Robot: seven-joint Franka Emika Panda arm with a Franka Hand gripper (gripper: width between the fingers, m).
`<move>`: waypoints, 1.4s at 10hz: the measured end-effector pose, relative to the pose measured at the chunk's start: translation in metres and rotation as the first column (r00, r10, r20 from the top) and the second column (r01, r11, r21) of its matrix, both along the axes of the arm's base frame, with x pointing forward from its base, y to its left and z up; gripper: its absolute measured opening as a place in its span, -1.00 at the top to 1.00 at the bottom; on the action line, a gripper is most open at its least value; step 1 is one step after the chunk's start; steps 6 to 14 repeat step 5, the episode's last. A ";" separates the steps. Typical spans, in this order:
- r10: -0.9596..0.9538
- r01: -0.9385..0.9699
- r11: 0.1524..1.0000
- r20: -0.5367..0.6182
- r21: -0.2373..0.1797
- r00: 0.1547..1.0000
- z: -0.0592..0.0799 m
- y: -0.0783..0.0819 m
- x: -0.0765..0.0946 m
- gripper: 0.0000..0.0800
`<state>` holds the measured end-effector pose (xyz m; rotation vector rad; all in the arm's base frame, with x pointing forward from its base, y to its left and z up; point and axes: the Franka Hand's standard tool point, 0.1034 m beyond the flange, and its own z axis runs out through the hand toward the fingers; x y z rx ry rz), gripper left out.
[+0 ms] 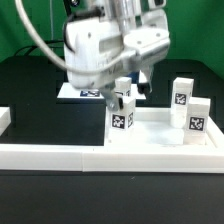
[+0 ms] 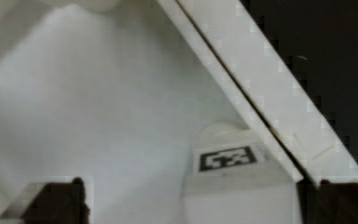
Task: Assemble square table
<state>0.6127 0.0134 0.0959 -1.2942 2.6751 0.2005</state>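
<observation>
Gripper (image 2: 190, 200) jaws apart, holding nothing, hovering over the square tabletop (image 1: 150, 135) by the border wall (image 1: 100, 155); leg blocks (image 1: 122, 115) stand on it, look light, rigid, slick plastic, so pinch flat sides.

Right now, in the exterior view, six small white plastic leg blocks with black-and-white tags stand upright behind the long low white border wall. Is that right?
Not quite. The exterior view shows four small white plastic leg blocks, not six: two toward that view's left and two toward its right. The rest holds: they carry black-and-white tags and stand upright behind the long low white border wall.
</observation>
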 end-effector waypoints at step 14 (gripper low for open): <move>0.009 -0.010 1.000 0.003 0.017 1.000 0.013 0.008 -0.004 -0.62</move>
